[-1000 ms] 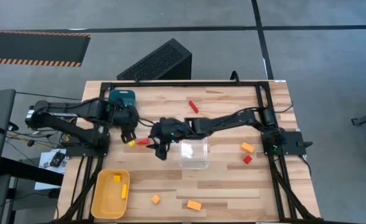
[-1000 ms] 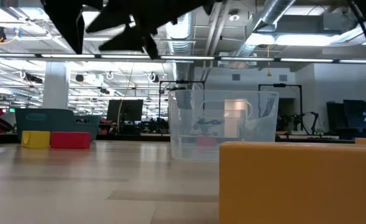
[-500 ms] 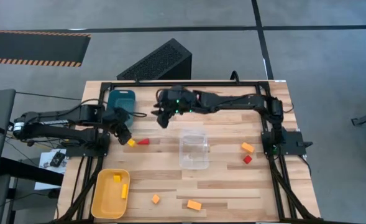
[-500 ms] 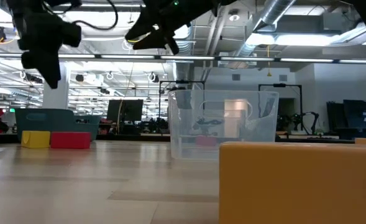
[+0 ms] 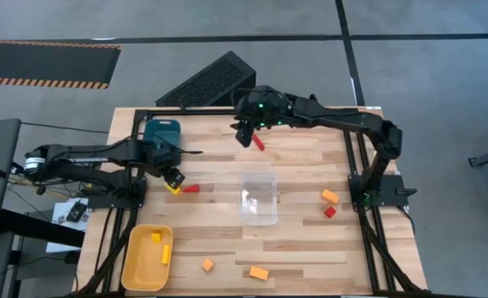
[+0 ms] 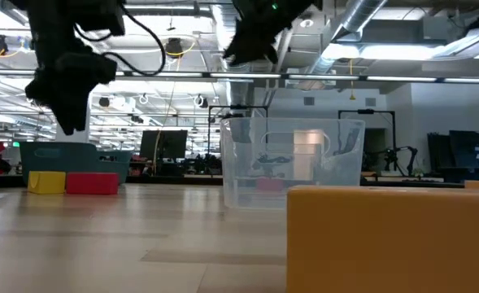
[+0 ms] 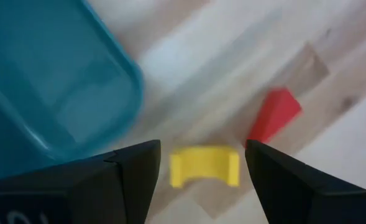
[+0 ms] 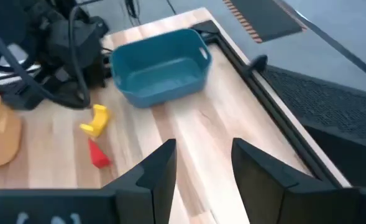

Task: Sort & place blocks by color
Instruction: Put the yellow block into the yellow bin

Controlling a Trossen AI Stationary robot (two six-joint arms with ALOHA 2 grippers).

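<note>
While the left tool [image 7: 198, 163] gapes over a yellow block [image 7: 204, 167], the right tool [image 8: 202, 163] seems open, empty.

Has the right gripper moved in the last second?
Yes. In the high view the right gripper swung from beside the clear plastic box toward the table's far edge, now near the red block.
</note>
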